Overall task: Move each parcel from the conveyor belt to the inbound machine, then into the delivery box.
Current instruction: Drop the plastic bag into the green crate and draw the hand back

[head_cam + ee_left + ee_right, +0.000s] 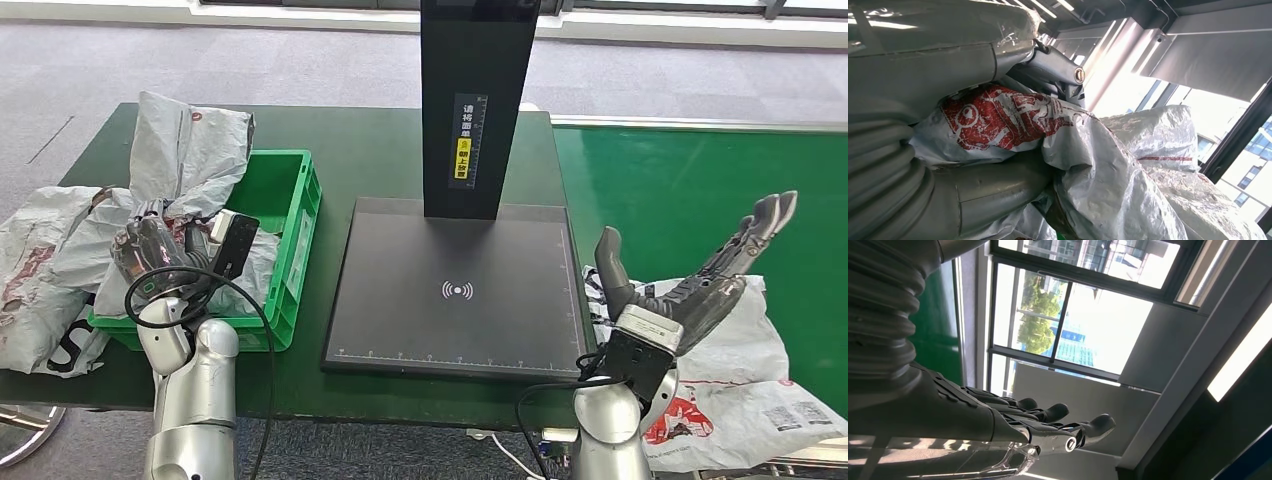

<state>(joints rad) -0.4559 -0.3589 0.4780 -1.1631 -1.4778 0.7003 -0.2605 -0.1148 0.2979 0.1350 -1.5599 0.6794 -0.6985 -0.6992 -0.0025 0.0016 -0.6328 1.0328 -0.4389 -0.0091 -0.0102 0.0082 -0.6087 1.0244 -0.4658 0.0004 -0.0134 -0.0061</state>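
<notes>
A crumpled silver-grey plastic parcel with red print (190,165) is grasped by the left hand (165,255) over the green plastic delivery crate (300,215), presumably for release inside; the right hand (690,285) is held released, fingers spread, above a white plastic parcel (745,385) on the green conveyor belt (680,180), likely next; the black flat inbound scanner plate (455,290) lies between.

There were at least three grey parcels — one (190,150) standing in the crate, one (40,270) spilling over its left side, one (745,385) on the belt. One green crate (300,215), one black scanner (455,285), one green belt (690,190) — and two hands, left (165,250) and right (700,280).
</notes>
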